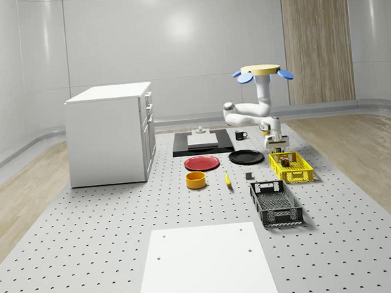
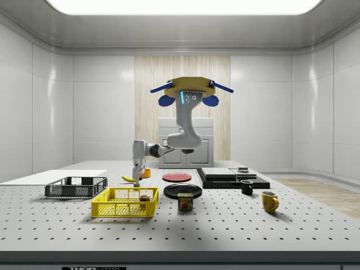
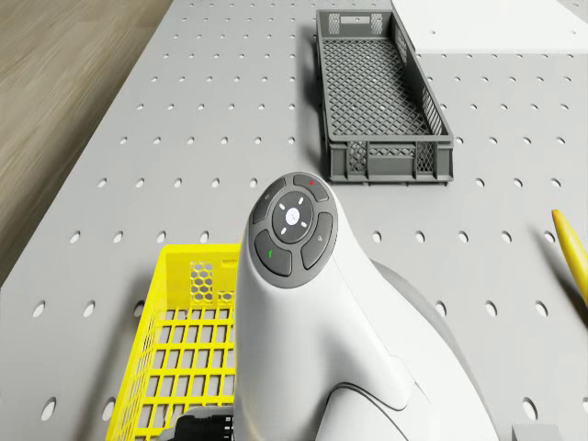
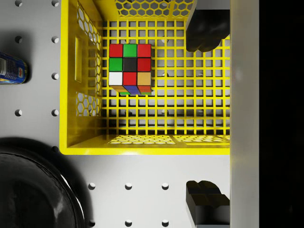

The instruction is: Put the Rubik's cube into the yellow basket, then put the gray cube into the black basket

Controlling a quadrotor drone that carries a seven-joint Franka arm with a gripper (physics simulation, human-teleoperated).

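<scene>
The Rubik's cube [image 4: 129,66] [image 1: 286,160] lies on the floor of the yellow basket [image 4: 142,145] [image 1: 301,175] [image 2: 121,209], near one end. My gripper [image 4: 205,116] [image 1: 276,146] [image 2: 136,179] hangs just above that basket, open and holding nothing, apart from the cube. The drone [image 1: 261,71] [image 2: 191,87] hovers above the table behind the basket, its arm reaching down. A small gray cube [image 1: 249,177] [image 3: 537,432] rests on the table between the banana and the yellow basket. The black basket [image 1: 276,204] [image 2: 76,187] [image 3: 381,87] stands nearer the front.
A banana [image 1: 227,179] [image 3: 571,253], an orange bowl [image 1: 196,179], a red plate [image 1: 202,162] and a black plate [image 1: 246,156] [image 4: 33,190] lie to the whole-scene view's left of the baskets. A can [image 2: 185,201] [image 4: 12,69] stands beside the yellow basket. A white cabinet [image 1: 112,133] stands far left.
</scene>
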